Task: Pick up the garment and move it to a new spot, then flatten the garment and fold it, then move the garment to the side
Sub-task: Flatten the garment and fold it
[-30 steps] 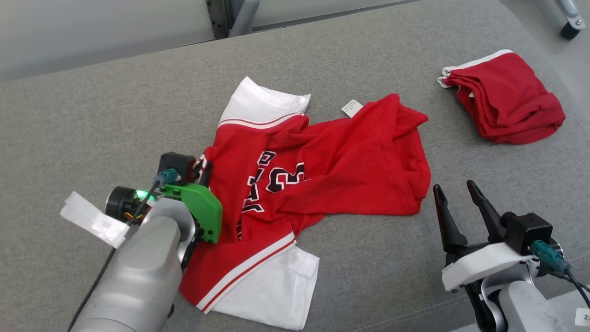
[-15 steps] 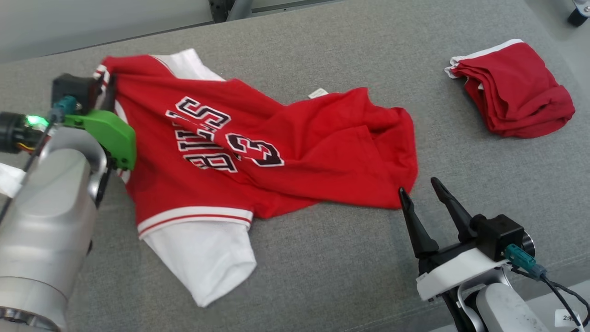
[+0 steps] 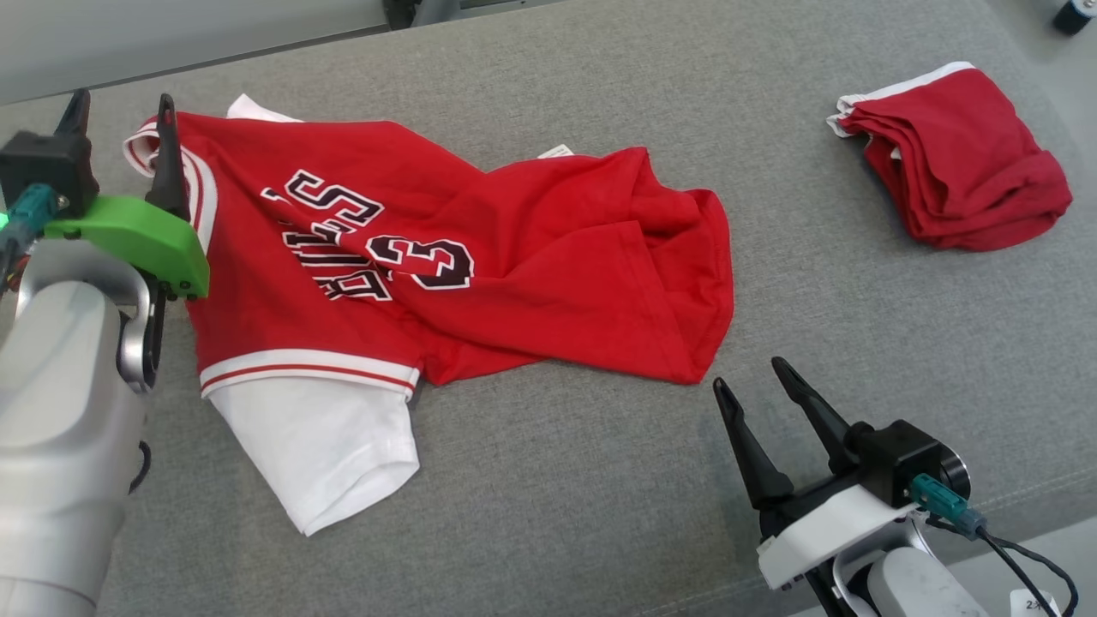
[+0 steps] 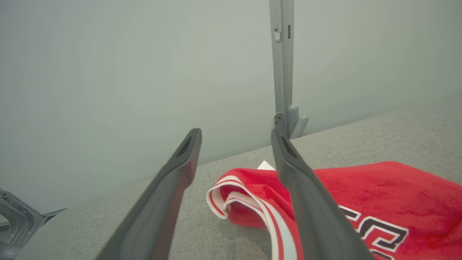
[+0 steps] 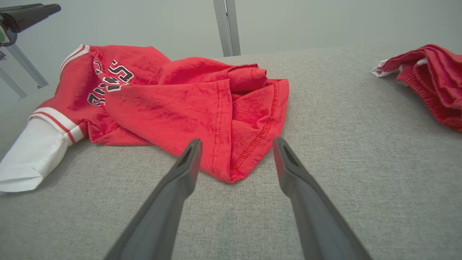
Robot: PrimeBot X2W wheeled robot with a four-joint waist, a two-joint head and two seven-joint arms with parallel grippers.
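Left gripper [image 3: 120,107] [image 4: 235,133] spread wide, clamping nothing, poised at the far left of the grey cushioned surface [image 3: 548,514] right at the red-and-white striped collar [image 4: 231,195]; raised clear of the cloth, not touching it. Right gripper [image 3: 750,377] [image 5: 236,141] likewise parted and empty, pointing at the hem corner of the garment [image 3: 480,257] [image 5: 187,104], just short of it.

On the chest, black block lettering [image 3: 368,244] outlined in white — a final "S" and a "3" legible, the rest broken up by creases. Small white tag [image 3: 555,152] peeking out at the far edge, print too small to read.

Red jersey with white sleeves, each set off by a white-and-red band; one sleeve [image 3: 321,450] lying flat toward the robot, a sliver of the other [image 3: 248,109] showing behind the collar. Lying across the left and middle of the surface, upper part fairly smooth, hem end rumpled and doubled over on itself.

Well apart at the far right, a second red garment [image 3: 951,163] with white trim, folded in a stack.
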